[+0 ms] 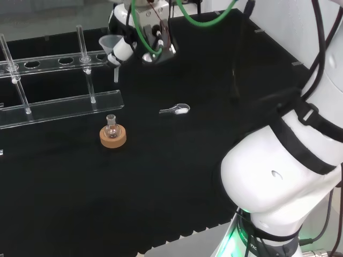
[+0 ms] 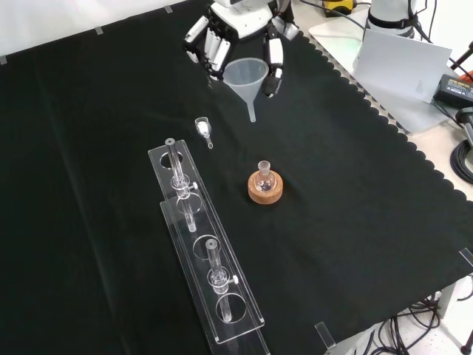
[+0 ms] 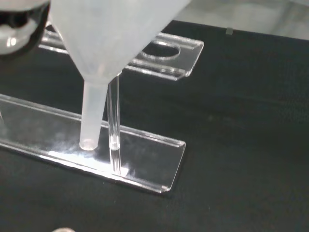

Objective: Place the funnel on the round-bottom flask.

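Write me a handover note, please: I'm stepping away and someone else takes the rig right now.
Hand: shut on the funnel, holding it in the air with the stem pointing down.
Round-bottom flask: upright on its cork ring, nothing in its neck. In the front view it sits nearer the camera than the funnel.
Done: funnel picked up.
Left: bring the funnel over the flask, lower the stem into the neck, let go.
Nearby: clear rack, small scoop.

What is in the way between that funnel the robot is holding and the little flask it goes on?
Nothing visible. The hand holds the funnel in the air, stem down. In the front view only bare black cloth lies between it and the round-bottom flask on its cork ring. The small scoop and the clear rack lie off to the left.
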`<state>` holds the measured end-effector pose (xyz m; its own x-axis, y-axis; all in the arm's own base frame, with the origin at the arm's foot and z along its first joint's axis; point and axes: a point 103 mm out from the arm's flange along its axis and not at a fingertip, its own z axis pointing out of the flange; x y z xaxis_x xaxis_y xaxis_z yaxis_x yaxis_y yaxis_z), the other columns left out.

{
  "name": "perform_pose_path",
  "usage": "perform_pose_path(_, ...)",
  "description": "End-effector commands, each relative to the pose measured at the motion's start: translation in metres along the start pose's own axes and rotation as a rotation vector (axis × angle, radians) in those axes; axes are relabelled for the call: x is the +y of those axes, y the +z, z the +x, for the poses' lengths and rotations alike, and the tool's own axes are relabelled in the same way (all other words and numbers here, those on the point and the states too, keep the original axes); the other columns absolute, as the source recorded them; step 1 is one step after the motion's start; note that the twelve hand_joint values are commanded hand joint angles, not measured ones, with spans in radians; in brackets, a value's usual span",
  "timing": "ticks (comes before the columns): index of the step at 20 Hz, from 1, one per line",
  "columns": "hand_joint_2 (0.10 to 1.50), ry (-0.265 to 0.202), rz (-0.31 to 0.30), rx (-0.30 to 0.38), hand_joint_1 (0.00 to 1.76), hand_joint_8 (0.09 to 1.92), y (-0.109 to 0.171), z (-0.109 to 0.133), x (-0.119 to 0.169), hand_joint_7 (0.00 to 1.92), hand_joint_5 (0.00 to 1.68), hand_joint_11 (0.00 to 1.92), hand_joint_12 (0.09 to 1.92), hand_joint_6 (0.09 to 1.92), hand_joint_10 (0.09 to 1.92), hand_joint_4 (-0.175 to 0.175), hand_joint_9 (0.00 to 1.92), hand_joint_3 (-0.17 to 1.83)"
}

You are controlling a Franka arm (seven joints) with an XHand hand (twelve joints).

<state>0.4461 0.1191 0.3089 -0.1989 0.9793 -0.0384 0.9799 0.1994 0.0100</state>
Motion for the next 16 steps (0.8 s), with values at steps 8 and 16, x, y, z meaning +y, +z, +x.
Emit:
perform_pose_path(8,0.74,0.01,-0.134,-0.049,1.13,0.31,0.057,0.018,-0.015,1.45,1.38,0.42,1.37,0.36,0.28,0.175,1.25,0.42)
perform_pose_path(16,0.74,-0.012,-0.065,-0.01,1.13,0.3,0.073,0.018,-0.013,1.45,1.38,0.42,1.36,0.36,0.28,0.175,1.25,0.42)
